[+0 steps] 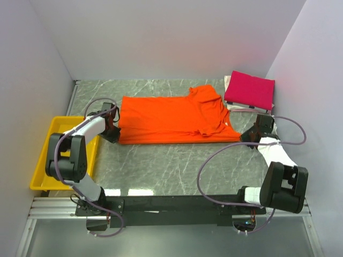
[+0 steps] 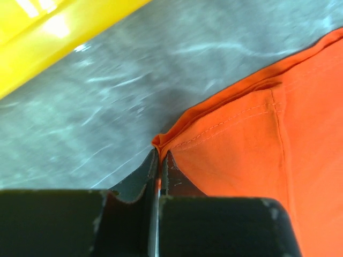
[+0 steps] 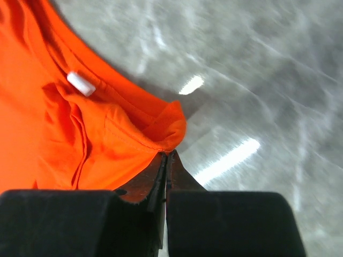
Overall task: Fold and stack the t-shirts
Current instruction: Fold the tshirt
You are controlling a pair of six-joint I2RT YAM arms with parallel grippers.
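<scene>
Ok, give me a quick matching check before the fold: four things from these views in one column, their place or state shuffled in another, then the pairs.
1. bright orange cloth t-shirt
2. magenta-pink cloth t-shirt
3. yellow plastic tray
4. left end effector

A. at the left edge of the table
B. folded, at the far right corner
C. shut on a corner of the orange shirt
D. spread out mid-table

Pairs: 1-D, 2-B, 3-A, 4-C

left black two-finger gripper (image 1: pixel 111 134) centre-left, jaws pinched on bright orange cloth t-shirt (image 1: pixel 171 120) | right black two-finger gripper (image 1: pixel 247 138) centre-right, jaws pinched on it too
</scene>
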